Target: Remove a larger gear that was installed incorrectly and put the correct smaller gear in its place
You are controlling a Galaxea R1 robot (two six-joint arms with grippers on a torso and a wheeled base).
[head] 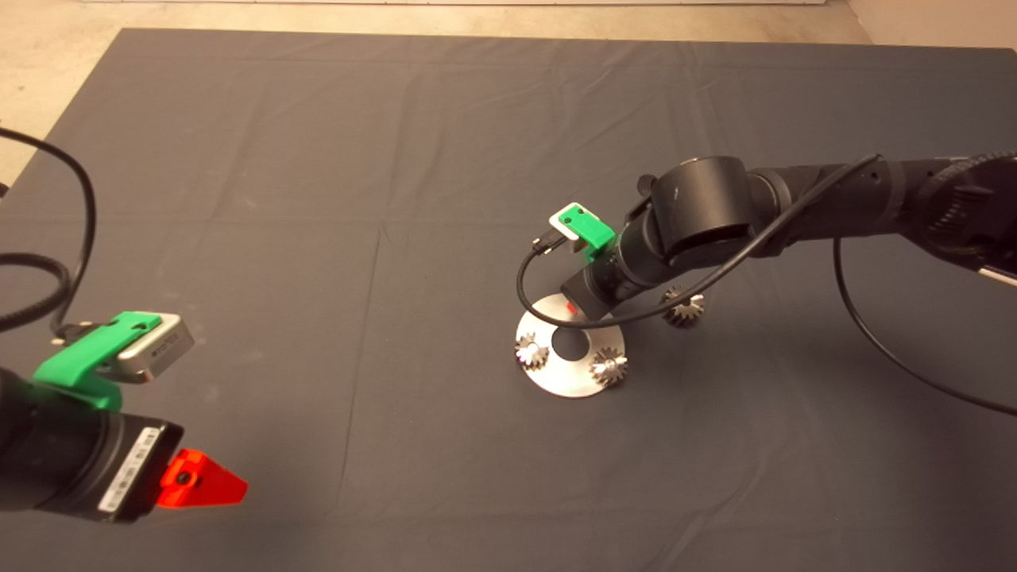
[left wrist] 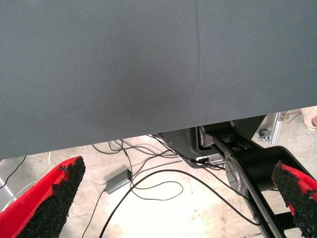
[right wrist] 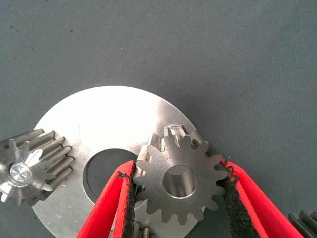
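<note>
Two silvery gears stand on the round metal disc in the head view, either side of its centre hole, while another toothed gear, seemingly the larger gear, lies on the dark mat just beside the disc, partly under the right arm. The right gripper reaches down over the disc's far edge, its fingers mostly hidden here; the left gripper waits at the lower left edge. In the left wrist view the left gripper has its fingers spread wide with nothing between them, over the mat's edge and the cabled floor beyond. In the right wrist view the right gripper has its black pads pressed on opposite teeth of the smaller gear, a dull grey gear with a round centre hole, held above the disc near the disc's hole; one silvery gear sits at the rim. The step in hand looks like seating the smaller gear at the free spot. To do it well, the gear should be kept level, its bore lined up over its mount, then lowered slowly before letting go, clear of the neighbouring teeth.
</note>
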